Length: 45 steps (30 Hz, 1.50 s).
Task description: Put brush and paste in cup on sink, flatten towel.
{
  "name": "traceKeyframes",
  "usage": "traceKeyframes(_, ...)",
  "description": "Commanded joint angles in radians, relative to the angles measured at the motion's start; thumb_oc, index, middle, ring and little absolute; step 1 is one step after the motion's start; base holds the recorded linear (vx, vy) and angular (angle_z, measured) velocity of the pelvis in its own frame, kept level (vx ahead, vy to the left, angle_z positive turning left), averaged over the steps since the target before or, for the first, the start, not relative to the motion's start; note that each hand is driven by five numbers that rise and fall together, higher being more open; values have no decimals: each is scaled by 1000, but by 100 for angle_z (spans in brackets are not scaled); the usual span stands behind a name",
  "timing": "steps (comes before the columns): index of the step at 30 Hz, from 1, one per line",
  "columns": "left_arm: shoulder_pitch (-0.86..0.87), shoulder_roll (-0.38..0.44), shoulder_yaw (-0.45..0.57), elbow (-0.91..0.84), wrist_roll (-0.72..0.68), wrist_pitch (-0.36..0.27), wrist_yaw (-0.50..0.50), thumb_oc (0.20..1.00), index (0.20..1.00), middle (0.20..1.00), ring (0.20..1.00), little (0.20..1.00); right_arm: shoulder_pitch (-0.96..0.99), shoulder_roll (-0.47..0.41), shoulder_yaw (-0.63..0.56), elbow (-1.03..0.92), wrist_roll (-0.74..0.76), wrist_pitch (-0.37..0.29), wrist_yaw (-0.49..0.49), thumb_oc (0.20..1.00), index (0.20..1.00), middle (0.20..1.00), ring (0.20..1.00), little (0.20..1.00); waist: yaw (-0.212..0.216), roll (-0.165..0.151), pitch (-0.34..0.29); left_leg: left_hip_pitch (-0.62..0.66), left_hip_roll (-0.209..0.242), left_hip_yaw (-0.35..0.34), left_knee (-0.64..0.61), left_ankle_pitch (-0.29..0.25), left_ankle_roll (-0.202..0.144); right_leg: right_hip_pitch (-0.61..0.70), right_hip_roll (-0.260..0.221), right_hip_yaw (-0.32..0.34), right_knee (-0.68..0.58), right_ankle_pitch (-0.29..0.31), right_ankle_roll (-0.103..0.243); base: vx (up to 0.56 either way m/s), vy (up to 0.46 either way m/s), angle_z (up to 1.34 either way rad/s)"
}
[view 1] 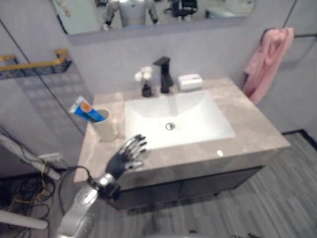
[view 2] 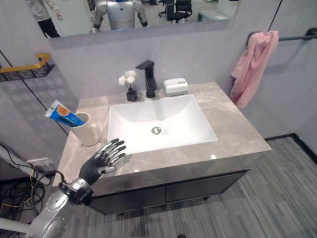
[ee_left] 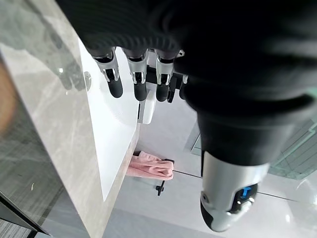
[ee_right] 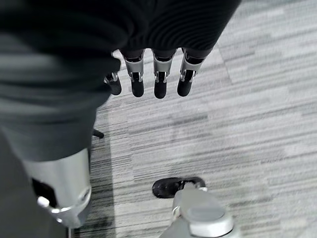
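Pink and bunched up, the towel (view 2: 251,65) hangs on a bar at the upper right of the frame, far from the left hand (view 2: 103,159), which is low on the left over the counter (view 2: 233,134) edge with fingers spread and nothing in it. The paste (view 2: 64,115) already leans in the cup (view 2: 88,130) at the left, just above that hand; I cannot see a brush. The right hand (ee_right: 148,79) hangs by the floor, fingers straight and holding nothing, and I think it is the better one for the towel.

Likely a bathroom: sink (view 2: 119,141), faucet (view 2: 147,78), towel (view 2: 250,67).
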Motion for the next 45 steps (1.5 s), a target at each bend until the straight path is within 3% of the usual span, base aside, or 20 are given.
traceKeyframes(1,17,23,65,-41,-8,-50,-10,1000,1000,1000,1000,1000,-45,-43,45,24,-17,-2,-8,1000,1000,1000,1000,1000,7,-20,2,-4,-13,-26,19,-61,38,-39,-18,35,55,79,11,1,108,-15)
traceKeyframes(15,65,157,203,122,57,-50,4,1000,1000,1000,1000,1000,-22,-62,40,33,-31,10,10,1000,1000,1000,1000,1000,5,-9,2,-3,-49,0,19,-80,58,-63,-53,43,54,121,44,6,71,-8)
traceKeyframes(45,-4,219,292,288,155,-54,73,1000,1000,1000,1000,1000,-1,-97,30,37,-12,13,18,1000,1000,1000,1000,1000,5,-52,-2,-16,-32,0,19,-78,49,-68,-46,17,27,133,40,0,1,0)
